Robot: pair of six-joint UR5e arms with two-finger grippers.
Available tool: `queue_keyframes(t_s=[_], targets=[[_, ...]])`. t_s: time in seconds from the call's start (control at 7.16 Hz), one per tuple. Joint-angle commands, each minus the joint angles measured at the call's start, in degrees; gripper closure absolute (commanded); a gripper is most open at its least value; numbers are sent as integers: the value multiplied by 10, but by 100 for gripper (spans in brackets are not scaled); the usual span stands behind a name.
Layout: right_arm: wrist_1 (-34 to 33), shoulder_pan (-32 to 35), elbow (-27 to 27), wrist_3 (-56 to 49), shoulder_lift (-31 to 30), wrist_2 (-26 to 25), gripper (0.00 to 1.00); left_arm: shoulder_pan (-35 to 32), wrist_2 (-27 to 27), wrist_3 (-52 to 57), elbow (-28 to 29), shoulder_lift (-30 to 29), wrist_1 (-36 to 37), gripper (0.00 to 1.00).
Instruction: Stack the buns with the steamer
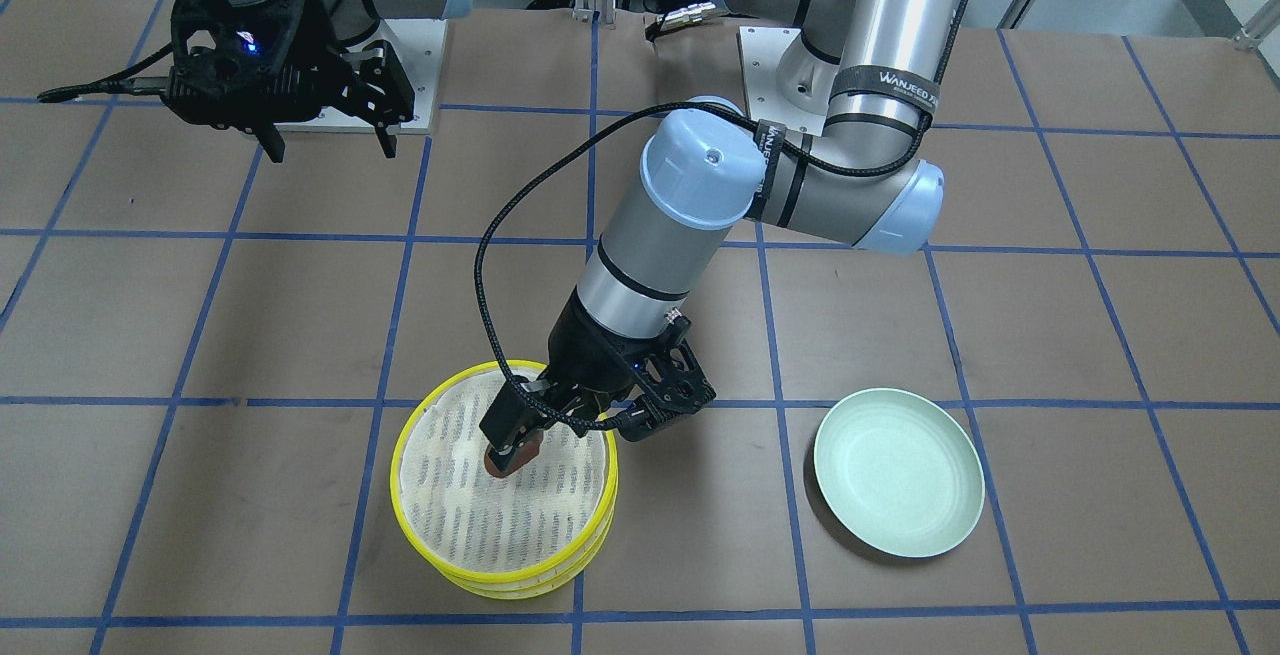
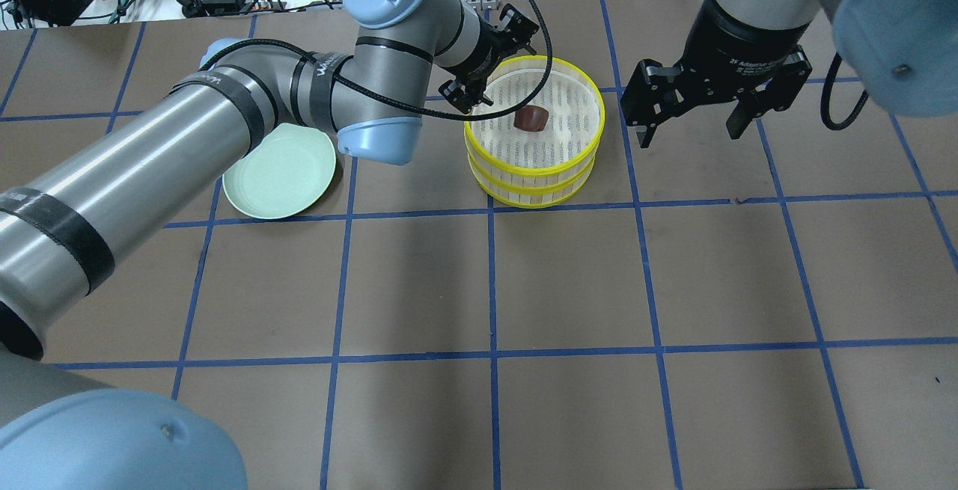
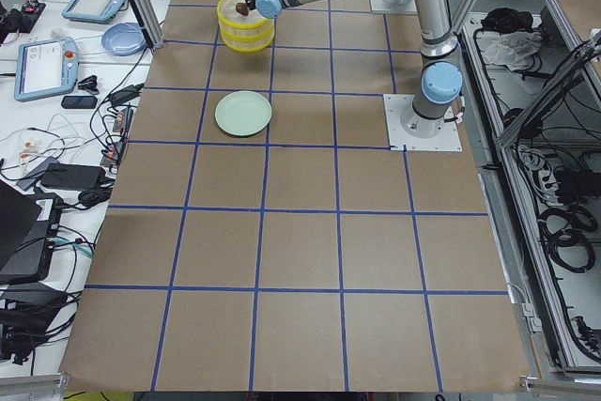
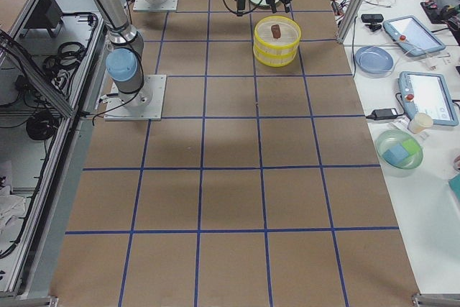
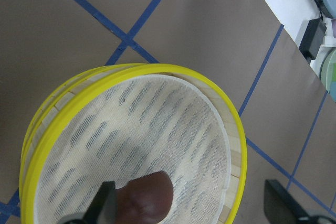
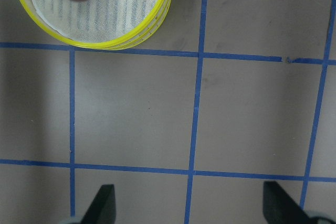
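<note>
Here the reddish-brown bun (image 1: 510, 460) lies inside the top steamer tray (image 1: 400, 475), beside one finger of the released left gripper (image 1: 592, 418), at its 8 o'clock in the front-facing view. The right gripper (image 1: 328, 140), likewise spread, hangs well apart.

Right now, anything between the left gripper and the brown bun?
Nothing visible. The bun lies bare on the top tray mesh. The open left gripper sits right over it, with one finger beside it.
</note>
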Motion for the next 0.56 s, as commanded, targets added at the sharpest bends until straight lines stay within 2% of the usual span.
queue_keyframes(t_s=[0.0, 0.14, 0.42], targets=[[-1, 0, 1, 2, 2, 0, 0, 19, 3, 131, 3, 17, -43, 0], [0, 0, 0, 3, 1, 0, 0, 52, 5, 189, 4, 31, -88, 0], [0, 0, 1, 3, 1, 0, 0, 108, 10, 342, 4, 79, -244, 0]])
